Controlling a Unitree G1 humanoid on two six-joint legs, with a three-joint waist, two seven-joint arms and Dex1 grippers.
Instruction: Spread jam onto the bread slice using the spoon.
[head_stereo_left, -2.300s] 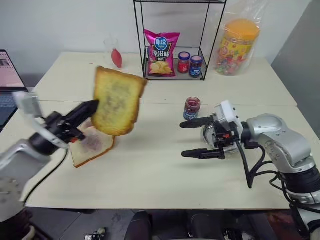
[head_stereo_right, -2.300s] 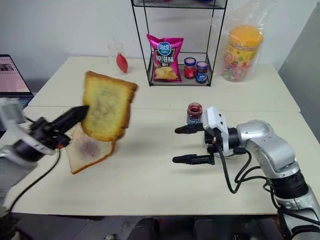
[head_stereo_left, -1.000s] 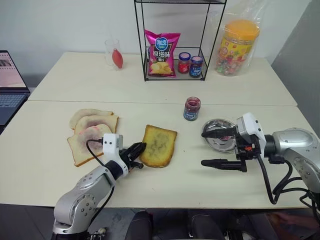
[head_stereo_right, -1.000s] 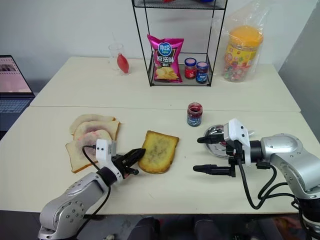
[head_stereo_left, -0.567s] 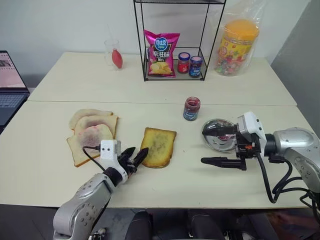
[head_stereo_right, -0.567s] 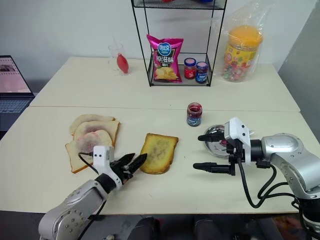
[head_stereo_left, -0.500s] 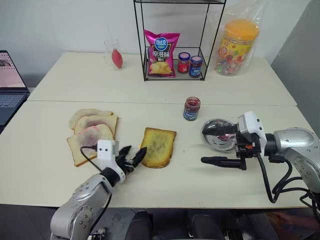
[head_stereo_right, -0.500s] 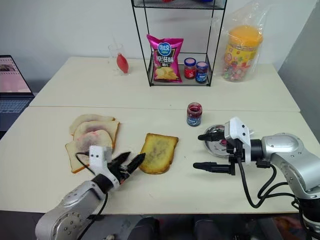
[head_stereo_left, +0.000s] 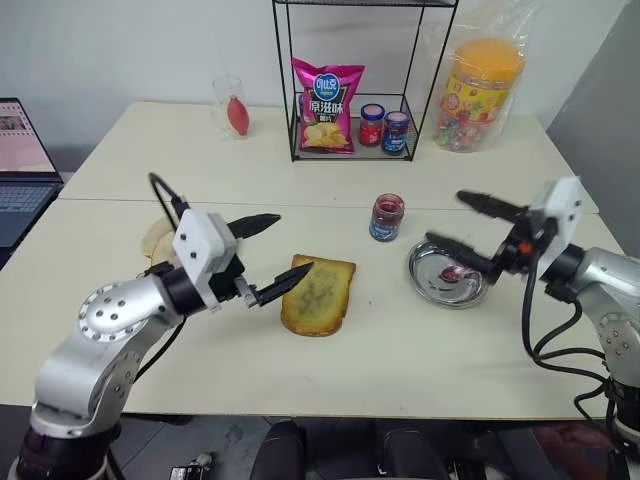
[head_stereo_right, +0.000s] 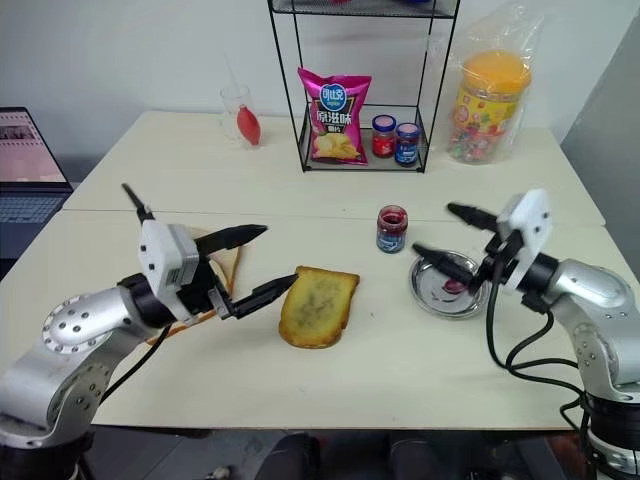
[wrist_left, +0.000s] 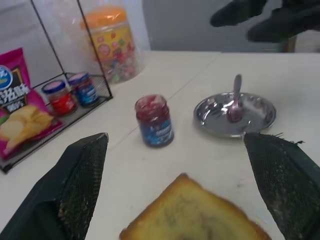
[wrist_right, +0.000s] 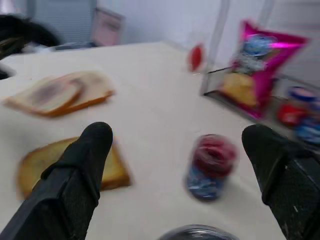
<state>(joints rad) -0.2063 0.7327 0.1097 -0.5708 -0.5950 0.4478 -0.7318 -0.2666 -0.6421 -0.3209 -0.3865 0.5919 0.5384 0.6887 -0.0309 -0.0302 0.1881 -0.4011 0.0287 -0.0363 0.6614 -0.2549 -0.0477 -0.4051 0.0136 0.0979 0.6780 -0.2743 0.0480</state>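
The bread slice (head_stereo_left: 318, 294) lay flat at the centre of the surface (head_stereo_left: 360, 350), toasted face up. The jam jar (head_stereo_left: 385, 217) stood upright just above and to the right of it, with no lid to be seen on it. Further right sat a metal dish (head_stereo_left: 428, 284) holding the spoon (wrist_left: 234, 98), its bowl smeared red, handle pointing to the right. Paler slices (head_stereo_right: 226, 260) lay at centre left, partly hidden by the left arm.

The left gripper (head_stereo_left: 268, 257) hovered over the surface just left of the bread slice, its jaws spread wide and holding nothing. The right gripper (head_stereo_left: 476, 223) hung above the dish, its jaws likewise wide apart and empty.

We judged the step in hand to be picking up the spoon. To do it well, we would lower the right gripper over the handle rather than the bowl, close the jaws across the thin handle near its middle, and lift without tipping the dish. The handle is slim and slick, so a centred, square grip matters. The left gripper would best stand by to steady the jar or the bread slice.
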